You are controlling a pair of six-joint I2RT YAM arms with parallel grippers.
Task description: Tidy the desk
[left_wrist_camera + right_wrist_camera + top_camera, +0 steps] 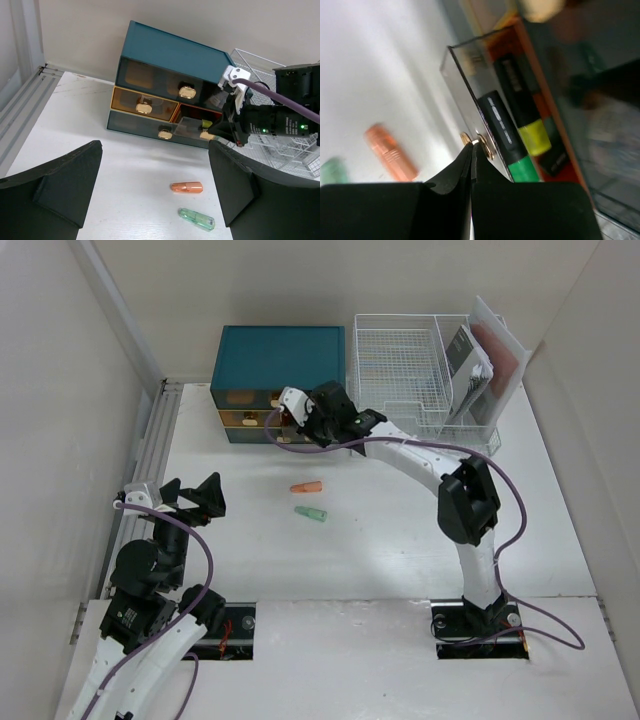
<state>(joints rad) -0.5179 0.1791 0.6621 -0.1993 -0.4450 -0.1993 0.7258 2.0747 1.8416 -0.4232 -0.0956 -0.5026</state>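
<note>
The white desk (pixel 400 550) holds a teal drawer box (pixel 280 355) at the back. Its orange middle-right drawer (pixel 192 125) is pulled partly out, with markers (pixel 506 131) lying inside. My right gripper (pixel 471 149) is shut on that drawer's gold knob (pixel 486 146); it also shows in the top view (pixel 299 425). An orange capped piece (pixel 306 487) and a green one (pixel 311 512) lie loose mid-desk, and both show in the left wrist view, orange (pixel 186 187) and green (pixel 196 219). My left gripper (pixel 197 498) is open and empty at the left, its jaws wide apart.
A white wire-mesh tray rack (pixel 410 365) stands right of the drawer box, with papers and a booklet (pixel 478 360) upright in its right end. A metal rail (pixel 150 440) runs along the desk's left edge. Two cut-outs at the near edge hold the arm bases.
</note>
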